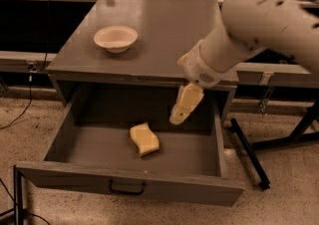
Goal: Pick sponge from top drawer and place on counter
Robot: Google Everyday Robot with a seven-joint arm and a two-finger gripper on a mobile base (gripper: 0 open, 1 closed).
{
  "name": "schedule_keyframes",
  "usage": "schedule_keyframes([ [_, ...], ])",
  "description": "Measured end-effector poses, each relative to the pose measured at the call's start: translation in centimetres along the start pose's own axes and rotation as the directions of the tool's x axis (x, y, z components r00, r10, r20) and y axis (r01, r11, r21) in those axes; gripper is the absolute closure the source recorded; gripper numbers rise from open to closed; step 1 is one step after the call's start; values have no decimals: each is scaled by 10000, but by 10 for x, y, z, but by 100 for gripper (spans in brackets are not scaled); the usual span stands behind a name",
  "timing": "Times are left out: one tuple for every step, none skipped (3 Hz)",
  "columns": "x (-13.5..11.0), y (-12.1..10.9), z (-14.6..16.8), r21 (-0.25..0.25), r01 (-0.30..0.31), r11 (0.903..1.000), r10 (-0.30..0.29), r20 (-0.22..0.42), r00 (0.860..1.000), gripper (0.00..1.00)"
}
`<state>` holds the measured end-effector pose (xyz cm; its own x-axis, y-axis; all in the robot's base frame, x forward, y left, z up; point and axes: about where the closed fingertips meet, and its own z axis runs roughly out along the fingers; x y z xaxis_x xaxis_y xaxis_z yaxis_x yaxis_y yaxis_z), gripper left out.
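Observation:
The pale yellow sponge (pixel 144 139) with wavy edges lies flat on the floor of the open top drawer (pixel 94 149), near its middle. The drawer is pulled far out, its front with the dark wire handle (pixel 127 187) facing me. My gripper (pixel 183 107) hangs from the big white arm above the drawer's right half, up and to the right of the sponge, not touching it. Its cream fingers (pixel 187 101) point down toward the drawer. The grey counter (pixel 164 30) lies above and behind the drawer.
A cream bowl (pixel 115 38) stands on the counter's left part. A dark metal frame leg (pixel 249 152) slants across the floor right of the cabinet. Cables (pixel 20 109) run on the floor at the left. More benches stand behind.

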<state>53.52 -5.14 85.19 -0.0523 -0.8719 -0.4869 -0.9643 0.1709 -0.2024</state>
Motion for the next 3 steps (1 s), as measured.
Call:
schedule_keyframes([
  [3, 23, 70, -360, -8, 9994, 24, 442, 9990, 0],
  [22, 40, 148, -477, -69, 9988, 93, 510, 9987, 0],
  [40, 31, 206, -153, -381, 9992, 394, 1030, 9939, 0],
])
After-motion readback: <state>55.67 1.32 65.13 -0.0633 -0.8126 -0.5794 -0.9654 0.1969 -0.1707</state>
